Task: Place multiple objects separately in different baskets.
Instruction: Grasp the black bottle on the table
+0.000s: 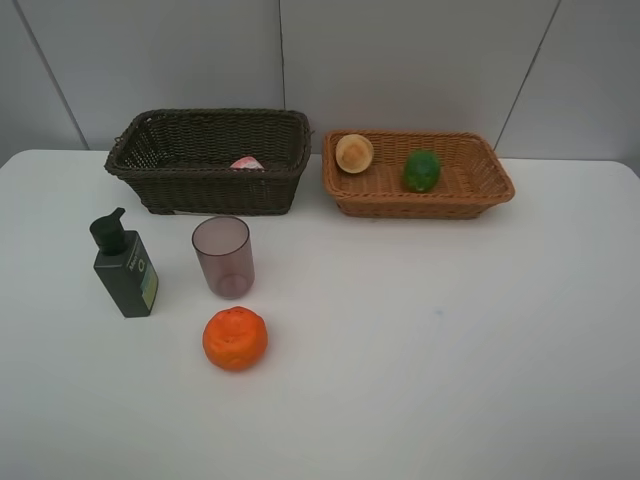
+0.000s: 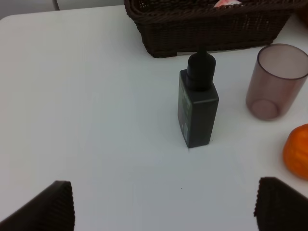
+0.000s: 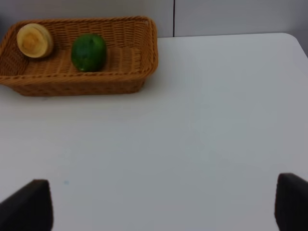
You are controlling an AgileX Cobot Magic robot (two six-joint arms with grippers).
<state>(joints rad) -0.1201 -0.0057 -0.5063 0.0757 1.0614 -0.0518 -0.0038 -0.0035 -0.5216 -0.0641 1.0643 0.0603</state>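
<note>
1. So left gripper (image 2: 163, 204) and right gripper (image 3: 161, 199) both gape open, empty.
2. The pump bottle (image 1: 124, 268), cup (image 1: 223, 256) and tangerine (image 1: 235, 338) sit crowded before the dark basket (image 1: 210, 190). A sloppy grab likely tips the bottle or rolls the tangerine.

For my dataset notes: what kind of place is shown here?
Probably a robot test bench, not a home: plain white table, grey wall panels behind, and a dark basket and tan basket.

From high at the front, one camera looks down over the white surface (image 1: 450, 350) toward the dark basket (image 1: 215, 190), which the low, closer left wrist view also faces, while the right wrist view faces the tan basket (image 3: 82, 85) beside it.
</note>
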